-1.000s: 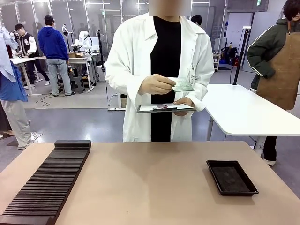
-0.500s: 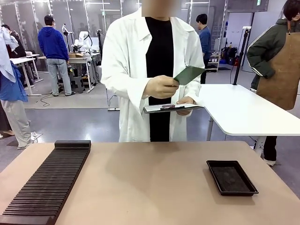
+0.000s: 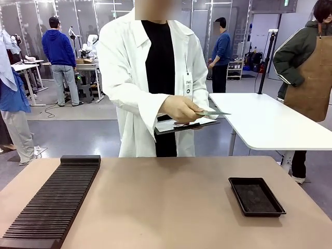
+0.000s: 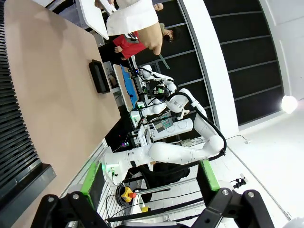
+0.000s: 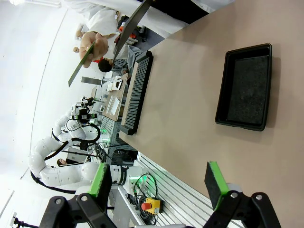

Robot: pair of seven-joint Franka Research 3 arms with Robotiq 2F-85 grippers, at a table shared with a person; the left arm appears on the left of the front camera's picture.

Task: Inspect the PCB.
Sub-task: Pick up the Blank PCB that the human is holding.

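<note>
Pinching the PCB (image 3: pixel 213 112) edge-on, a person's hand (image 3: pixel 181 109) has the clipboard (image 3: pixel 176 126) below; wrist views show left gripper (image 4: pixel 150 176), right gripper (image 5: pixel 157 183) agape.

Table left: slotted rack (image 3: pixel 52 199) lying front to back on the table (image 3: pixel 166 207).
Table right: tray (image 3: pixel 256 196), well apart from the slotted rack.
Behind table: person; PCB (image 3: pixel 218 112) in hand (image 3: pixel 181 109), just above the clipboard (image 3: pixel 184 125).

Front faces person (image 3: pixel 129 78); wrists share table (image 3: pixel 166 207)
</note>
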